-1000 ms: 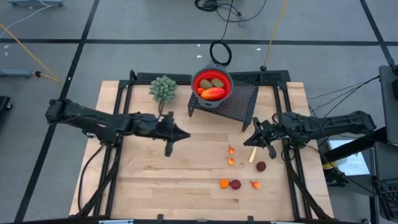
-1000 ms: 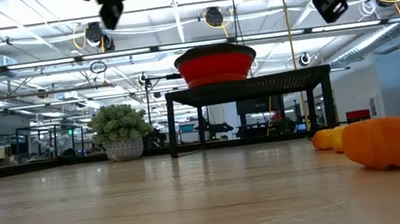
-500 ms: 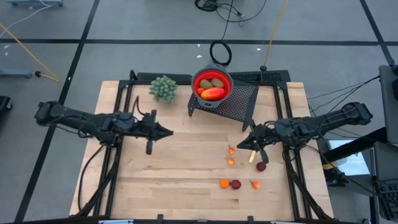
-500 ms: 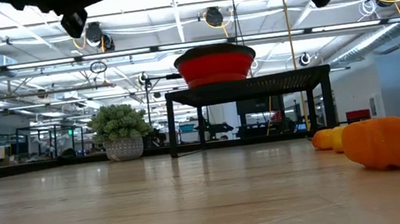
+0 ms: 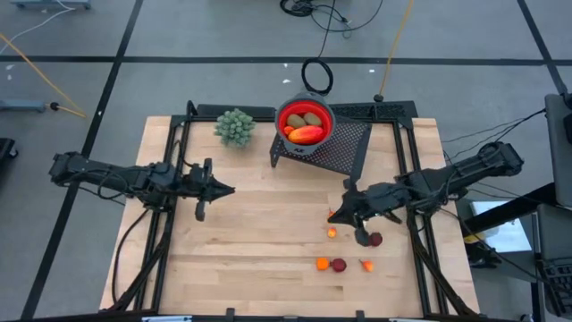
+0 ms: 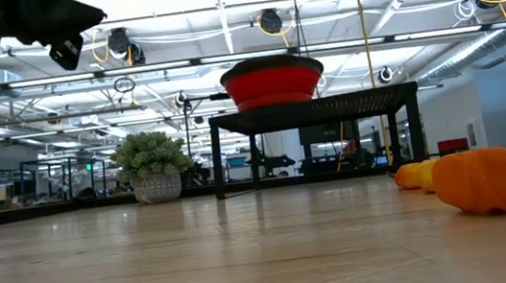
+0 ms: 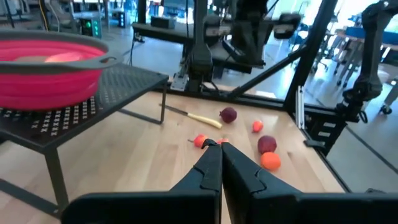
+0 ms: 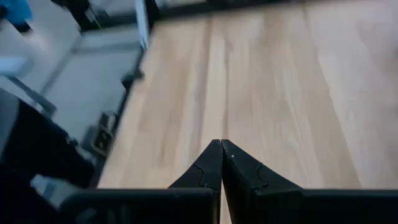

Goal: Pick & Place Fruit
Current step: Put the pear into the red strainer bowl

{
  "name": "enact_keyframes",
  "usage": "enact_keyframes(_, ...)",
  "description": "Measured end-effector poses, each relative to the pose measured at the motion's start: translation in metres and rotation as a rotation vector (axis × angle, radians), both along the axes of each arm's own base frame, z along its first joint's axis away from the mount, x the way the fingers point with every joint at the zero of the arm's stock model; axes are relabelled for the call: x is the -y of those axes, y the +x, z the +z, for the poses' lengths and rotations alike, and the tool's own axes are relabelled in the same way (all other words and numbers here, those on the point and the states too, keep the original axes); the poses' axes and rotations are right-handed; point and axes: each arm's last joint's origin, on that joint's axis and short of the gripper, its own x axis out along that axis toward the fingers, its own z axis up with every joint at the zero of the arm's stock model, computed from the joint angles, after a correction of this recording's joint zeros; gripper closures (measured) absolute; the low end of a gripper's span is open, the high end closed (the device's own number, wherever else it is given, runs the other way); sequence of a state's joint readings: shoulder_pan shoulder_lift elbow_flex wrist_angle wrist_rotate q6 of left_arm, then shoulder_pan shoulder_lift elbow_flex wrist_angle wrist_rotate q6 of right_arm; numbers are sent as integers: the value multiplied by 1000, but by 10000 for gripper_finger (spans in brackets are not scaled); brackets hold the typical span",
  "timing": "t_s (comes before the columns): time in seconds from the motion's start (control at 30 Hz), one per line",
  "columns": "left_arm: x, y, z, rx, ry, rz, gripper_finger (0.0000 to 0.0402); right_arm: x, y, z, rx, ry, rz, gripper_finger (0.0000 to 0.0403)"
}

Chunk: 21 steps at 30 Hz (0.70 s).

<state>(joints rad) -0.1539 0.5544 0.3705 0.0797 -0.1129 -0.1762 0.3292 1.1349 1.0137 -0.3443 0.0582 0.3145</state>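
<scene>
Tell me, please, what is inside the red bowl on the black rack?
Inside the red bowl lie two olive-brown ovals, one red-orange piece and a small orange one. Anything beneath them is covered.

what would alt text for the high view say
Overhead view of a wooden table: a red round bowl holding fruit sits on a black mesh stand, with small orange and dark-red toy fruit bits loose below. The right pincer, shut, hangs over those bits; the left pincer, shut, waits mid-table beside a green bushy plant ball.

Fruit (image 5: 305,127): some in bowl, small bits (image 5: 339,265) loose on table.
</scene>
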Motion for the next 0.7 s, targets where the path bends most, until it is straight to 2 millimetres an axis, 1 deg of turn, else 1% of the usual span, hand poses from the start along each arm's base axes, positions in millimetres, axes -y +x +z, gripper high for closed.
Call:
enact_keyframes(0.1,-1,-7,-7,12,-1,0,394,-4,11,0,-89,-6,-12,403)
enact_keyframes(0.17,-2,-11,-8,28,-2,1,390,-7,18,0,-148,0,-30,403)
enact_keyframes(0.3,-3,-17,-11,12,26,0,398,-11,30,-1,-262,12,-64,403)
enact_keyframes(0.4,-4,-20,-12,5,43,15,397,-12,34,-6,-367,29,-115,403)
enact_keyframes(0.57,-5,-24,-12,-1,69,29,383,-15,42,-23,-501,65,-207,403)
enact_keyframes(0.7,-5,-25,-12,4,92,31,381,-16,47,-38,-585,48,-239,403)
